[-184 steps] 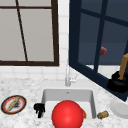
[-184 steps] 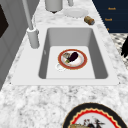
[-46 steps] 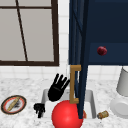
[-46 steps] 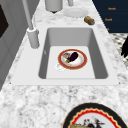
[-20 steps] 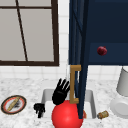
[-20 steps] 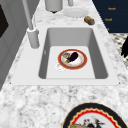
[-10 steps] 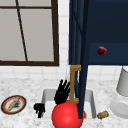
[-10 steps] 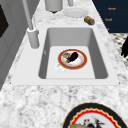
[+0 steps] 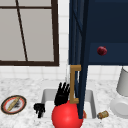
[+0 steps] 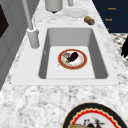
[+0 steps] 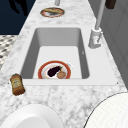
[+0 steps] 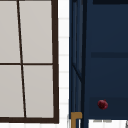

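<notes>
A dark blue cabinet door (image 9: 82, 62) stands edge-on over the sink, with a brass handle (image 9: 74, 85) on its near edge. My right hand (image 9: 62, 93) is open, fingers straight up and spread, just left of that handle and close to it. My left hand (image 9: 39, 109) hangs idle by the sink's left rim with relaxed fingers pointing down. A big red ball (image 9: 67, 116) sits low in front of the sink, under the right hand. A dark red apple (image 9: 102, 50) rests inside the cabinet (image 12: 102, 104).
The sink (image 10: 100, 52) holds a red-rimmed plate (image 10: 72, 59) with an eggplant. A faucet (image 10: 32, 32) stands behind it. A patterned plate (image 9: 13, 105) lies on the left counter. A small brown bottle (image 9: 103, 114), a white dish (image 9: 120, 106) and a grey canister (image 9: 123, 81) stand at the right.
Since 9.2 s ago the cabinet door has swung out edge-on and the right hand has come from the far right. Over the last second it edged right towards the handle. The left hand stayed put.
</notes>
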